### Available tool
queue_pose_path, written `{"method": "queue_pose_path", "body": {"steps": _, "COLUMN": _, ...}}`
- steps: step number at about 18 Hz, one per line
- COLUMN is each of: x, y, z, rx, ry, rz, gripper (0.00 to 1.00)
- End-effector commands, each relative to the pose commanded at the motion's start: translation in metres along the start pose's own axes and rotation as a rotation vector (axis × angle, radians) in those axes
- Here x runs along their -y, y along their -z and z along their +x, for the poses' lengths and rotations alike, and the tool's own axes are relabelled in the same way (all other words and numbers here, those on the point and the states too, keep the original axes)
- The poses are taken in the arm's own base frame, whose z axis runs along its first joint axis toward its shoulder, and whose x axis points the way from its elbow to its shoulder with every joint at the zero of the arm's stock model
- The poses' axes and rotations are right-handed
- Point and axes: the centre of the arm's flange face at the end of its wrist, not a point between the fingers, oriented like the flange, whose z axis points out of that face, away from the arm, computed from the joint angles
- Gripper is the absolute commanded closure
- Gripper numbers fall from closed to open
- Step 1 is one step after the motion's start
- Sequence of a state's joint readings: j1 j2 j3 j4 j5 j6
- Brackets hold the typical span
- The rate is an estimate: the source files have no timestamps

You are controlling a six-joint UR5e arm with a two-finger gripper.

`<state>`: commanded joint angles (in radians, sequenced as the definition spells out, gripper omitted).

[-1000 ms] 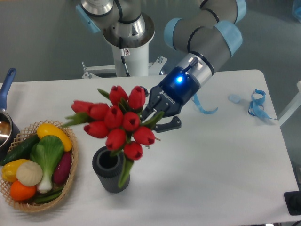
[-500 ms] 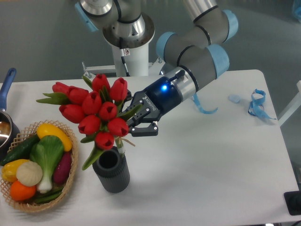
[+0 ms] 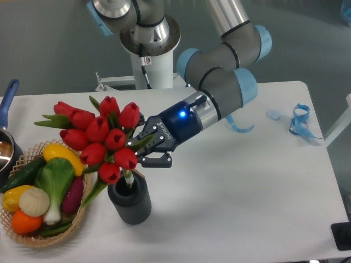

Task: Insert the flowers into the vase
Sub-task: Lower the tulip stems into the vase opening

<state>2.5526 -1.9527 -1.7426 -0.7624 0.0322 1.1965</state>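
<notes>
Your gripper (image 3: 147,152) clamps the flowers (image 3: 101,139), whose stems slant slightly down-right, tips at the mouth of the vase (image 3: 129,198) directly below.

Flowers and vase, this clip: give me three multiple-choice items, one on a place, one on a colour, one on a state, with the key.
1. Where is the basket of toy vegetables?
A. Left of the vase
B. Right of the vase
C. Behind the robot base

2. What colour are the flower heads?
A. Yellow
B. Red
C. White

3. What is the hand doing?
A. Hanging open and empty
B. Resting on the table
C. Gripping the flowers

Key:
1 A: the basket sits at the left table edge, and the vase stands to its right.
2 B: the flowers have red heads on green stems.
3 C: the hand is closed on the bunch, whose stems reach down to the vase mouth.
</notes>
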Motion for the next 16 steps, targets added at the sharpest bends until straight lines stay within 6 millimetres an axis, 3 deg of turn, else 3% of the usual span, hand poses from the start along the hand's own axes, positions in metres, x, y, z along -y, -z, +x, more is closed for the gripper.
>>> {"method": "queue_pose_path", "body": {"steps": 16, "x": -0.106, "y": -0.008, "z": 0.001, "rx": -0.012, "ry": 0.021, "rz": -0.013, "gripper": 0.89}}
